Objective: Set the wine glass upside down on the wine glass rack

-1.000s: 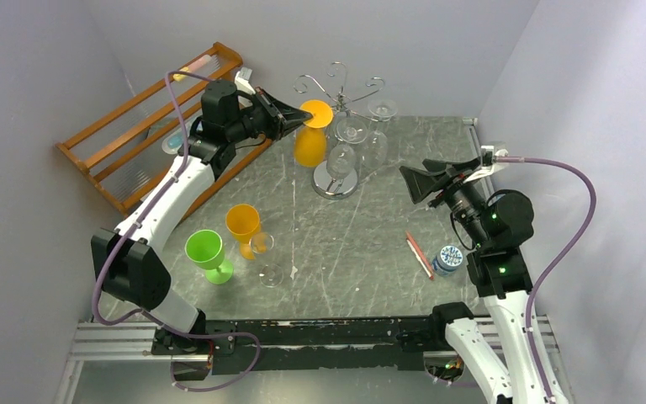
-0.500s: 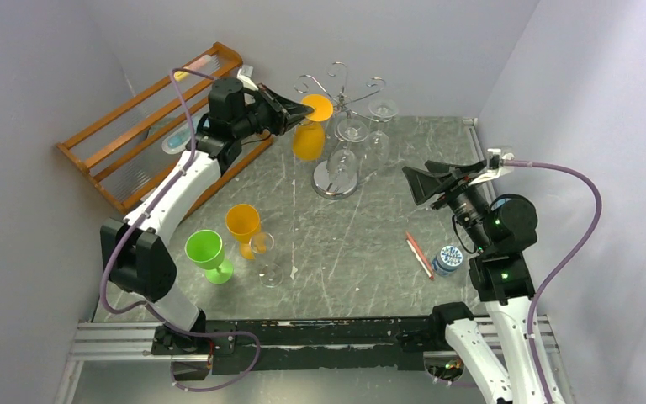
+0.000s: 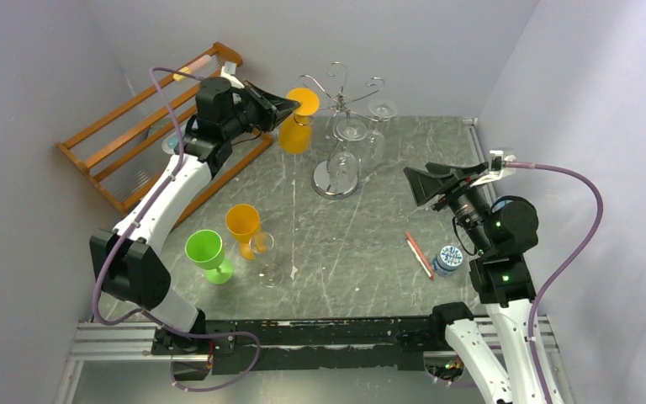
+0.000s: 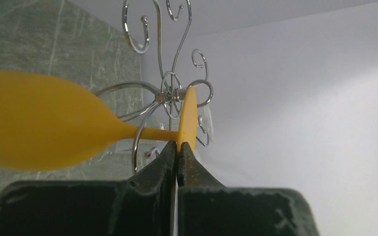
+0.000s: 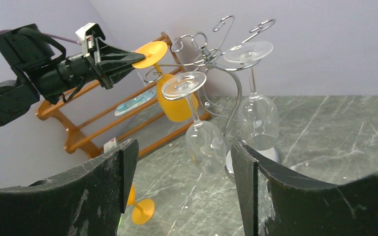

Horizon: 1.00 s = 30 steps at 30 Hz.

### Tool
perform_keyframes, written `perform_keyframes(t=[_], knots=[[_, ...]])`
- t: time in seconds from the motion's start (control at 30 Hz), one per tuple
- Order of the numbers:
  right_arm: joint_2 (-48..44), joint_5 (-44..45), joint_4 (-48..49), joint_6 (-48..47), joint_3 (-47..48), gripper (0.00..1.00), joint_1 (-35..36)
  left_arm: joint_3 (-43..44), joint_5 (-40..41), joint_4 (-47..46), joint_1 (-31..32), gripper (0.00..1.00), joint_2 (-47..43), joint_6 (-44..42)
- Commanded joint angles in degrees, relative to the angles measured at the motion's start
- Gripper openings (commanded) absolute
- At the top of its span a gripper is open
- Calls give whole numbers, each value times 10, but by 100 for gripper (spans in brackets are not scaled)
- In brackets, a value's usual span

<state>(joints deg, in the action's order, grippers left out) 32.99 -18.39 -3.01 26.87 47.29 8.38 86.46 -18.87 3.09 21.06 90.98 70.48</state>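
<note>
My left gripper (image 3: 290, 104) is shut on the foot of an orange wine glass (image 3: 295, 133), held upside down with its stem in the left hook of the silver wire rack (image 3: 342, 97). In the left wrist view the jaws (image 4: 178, 147) pinch the disc foot (image 4: 187, 115), which lies against the rack's scroll arms (image 4: 170, 93); the bowl (image 4: 39, 120) hangs to the left. Two clear glasses (image 3: 346, 151) hang upside down on the rack. My right gripper (image 3: 416, 183) is open and empty, right of the rack's disc base (image 3: 335, 183).
An orange wooden slatted rack (image 3: 147, 126) stands at the back left. A green cup (image 3: 207, 251), an orange cup (image 3: 242, 223) and a clear glass (image 3: 262, 252) stand at the front left. A red pen (image 3: 419, 255) and a small jar (image 3: 448, 258) lie at the right.
My left gripper has moved the orange glass back and left, away from the rack's centre. The right arm has barely moved.
</note>
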Motion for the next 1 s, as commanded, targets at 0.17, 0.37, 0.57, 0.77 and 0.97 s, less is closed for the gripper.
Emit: perform_keyframes(t=[0.17,0.37,0.57,0.77,0.97], knots=[[16,19,-33,20,14,72,3,-42,-26,13,-24,5,-68,-33],[30,28,-42,63,12,67,4,-75,-56,20,-24,5,-93,-33],[43,-3,-38,80,3,66,3,-74,-90,9,-23,5,-74,-35],[73,-9,-94,73,24,66,3,-50,-97,28,-13,7,-47,-55],[68,0,-115,82,17,66,3,-48,-102,31,-5,11,-28,-53]])
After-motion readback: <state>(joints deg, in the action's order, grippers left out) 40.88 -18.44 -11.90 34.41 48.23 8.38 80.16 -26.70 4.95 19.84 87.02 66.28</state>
